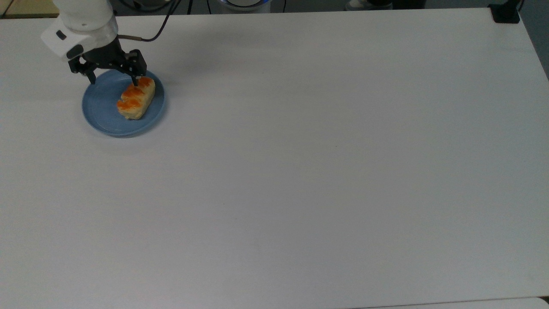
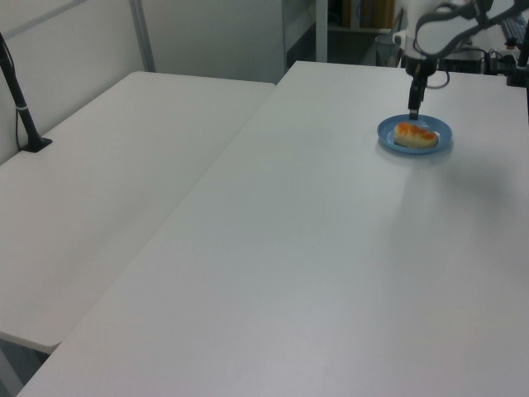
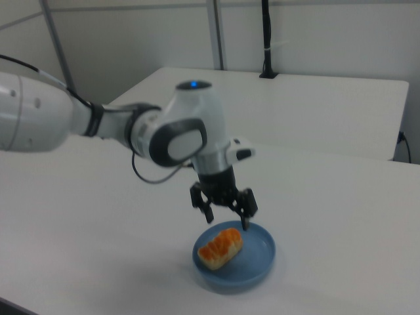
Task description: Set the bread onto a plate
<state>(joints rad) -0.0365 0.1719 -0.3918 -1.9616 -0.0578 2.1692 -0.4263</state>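
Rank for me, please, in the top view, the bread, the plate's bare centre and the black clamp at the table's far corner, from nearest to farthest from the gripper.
From the gripper, open above the plate's rim:
1. The bread, beside one fingertip, on the plate's right part.
2. The plate's bare centre, slightly farther.
3. The black clamp, at the top view's upper right corner.

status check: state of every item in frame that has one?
gripper: open, raised above the plate's far side, holding nothing
bread: lying flat on the plate, glazed top up, released
plate: upright on the table, carrying the bread
table: white, bearing the plate
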